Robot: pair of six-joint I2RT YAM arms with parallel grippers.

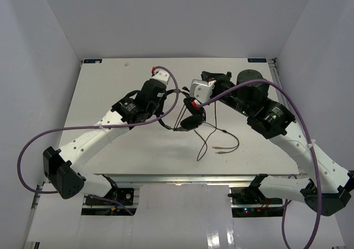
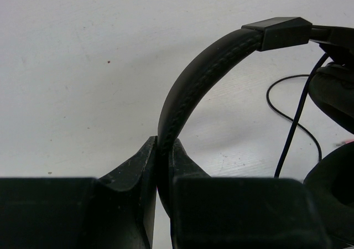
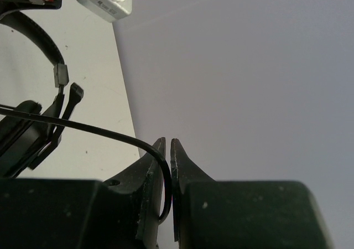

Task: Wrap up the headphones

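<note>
The black headphones (image 1: 192, 120) are held up over the middle of the table. My left gripper (image 1: 165, 110) is shut on the padded headband (image 2: 188, 83), which stands pinched between its jaws (image 2: 163, 144). An earcup (image 2: 337, 97) hangs at the right of the left wrist view. My right gripper (image 1: 207, 76) is just behind the headphones. It is shut on the thin black cord (image 3: 99, 130), which loops down between its fingertips (image 3: 167, 144). The rest of the cord (image 1: 207, 138) trails on the table to the red and green plugs (image 1: 219, 149).
The white table (image 1: 110, 83) is walled at the back and both sides. Thick purple robot cables (image 1: 33, 144) loop off both arms. The left wrist's white camera block (image 3: 105, 0) is close above the headband in the right wrist view.
</note>
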